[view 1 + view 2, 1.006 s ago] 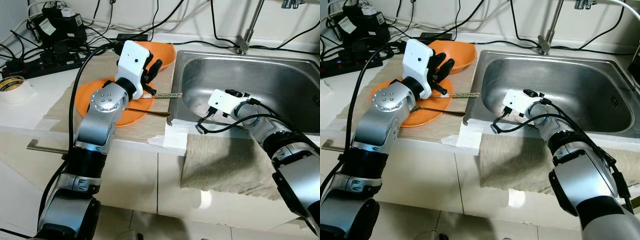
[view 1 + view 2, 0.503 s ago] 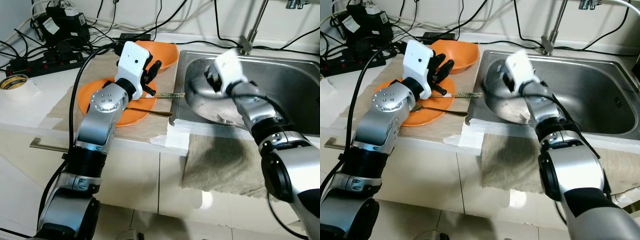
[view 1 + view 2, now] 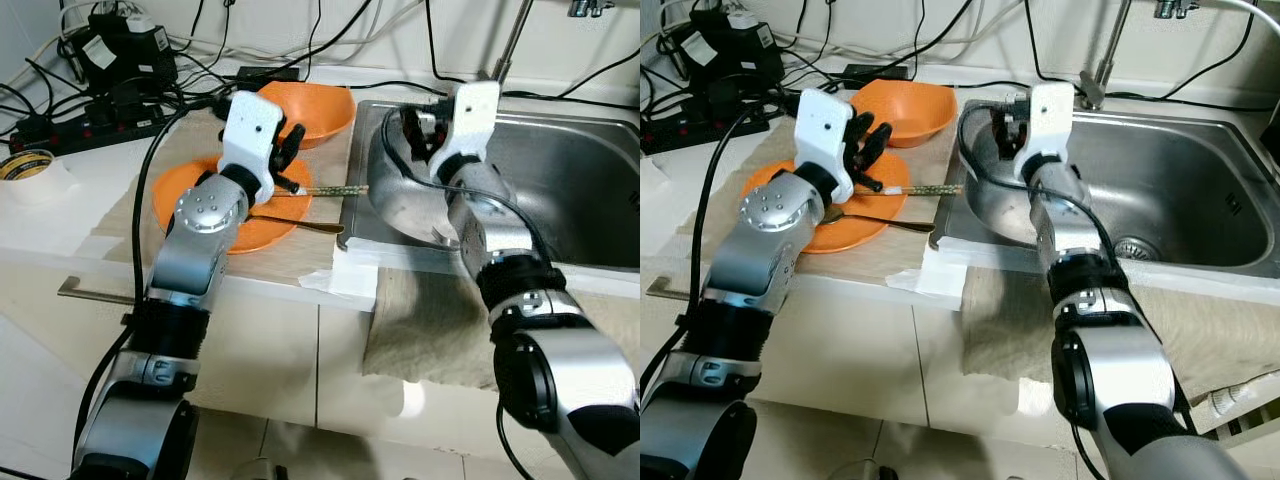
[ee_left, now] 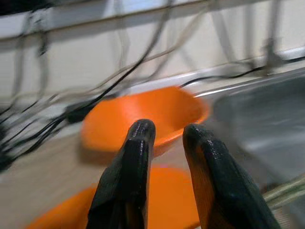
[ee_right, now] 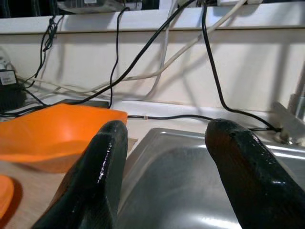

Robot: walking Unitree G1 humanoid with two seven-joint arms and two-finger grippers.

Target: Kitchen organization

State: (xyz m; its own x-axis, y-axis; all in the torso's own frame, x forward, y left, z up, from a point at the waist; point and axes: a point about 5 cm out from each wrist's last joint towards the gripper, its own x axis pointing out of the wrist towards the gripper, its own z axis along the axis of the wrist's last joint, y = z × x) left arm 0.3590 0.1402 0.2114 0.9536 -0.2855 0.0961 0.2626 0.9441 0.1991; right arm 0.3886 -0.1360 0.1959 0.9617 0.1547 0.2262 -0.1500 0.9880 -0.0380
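Chopsticks are lying across the orange plate, tips reaching toward the sink. Just above the plate, the left gripper is hovering, fingers nearly together and empty, despite the blur. Over the sink's far left corner, the right gripper is gaping wide; it should be descending squarely onto the sticks.

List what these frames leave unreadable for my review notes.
- Left gripper: left wrist view is motion-blurred; still, it isn't gripping the chopsticks.
- Orange plate: largely hidden by the left arm in the eye views.
- Sink front floor: blocked by the right arm; right gripper is open.
- Faucet: top cut off by the frame edge.
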